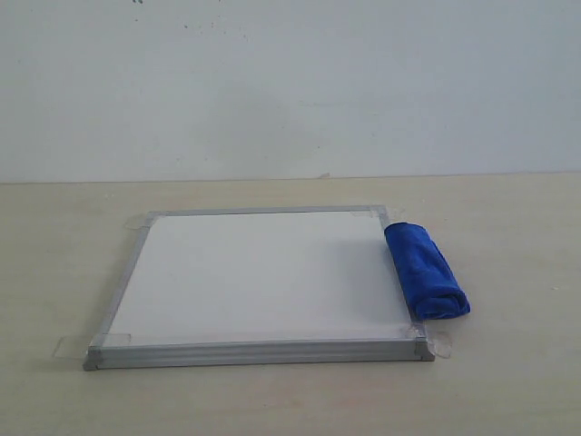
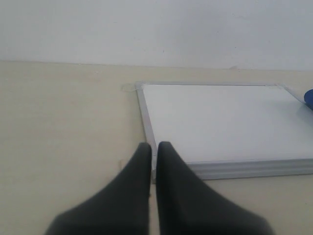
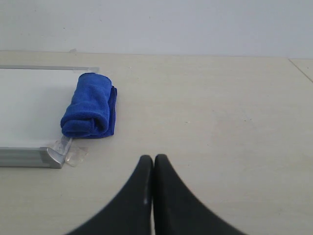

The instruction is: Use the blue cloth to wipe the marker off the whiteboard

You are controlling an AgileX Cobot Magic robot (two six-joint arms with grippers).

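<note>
Silver-framed rectangular whiteboard (image 1: 259, 272), plush rolled blue cloth (image 1: 425, 270) along its right edge, left end effector (image 2: 154, 149) and right end effector (image 3: 153, 161) closed, empty

The whiteboard (image 1: 259, 272) lies flat on the middle of the bench (image 1: 508, 381). The rolled cloth (image 1: 425, 271) lies lengthwise along its right edge, overlapping the frame. Tape tabs (image 1: 71, 346) reach onto the bench at the board's corners. A wall (image 1: 290, 82) stands behind.
</note>
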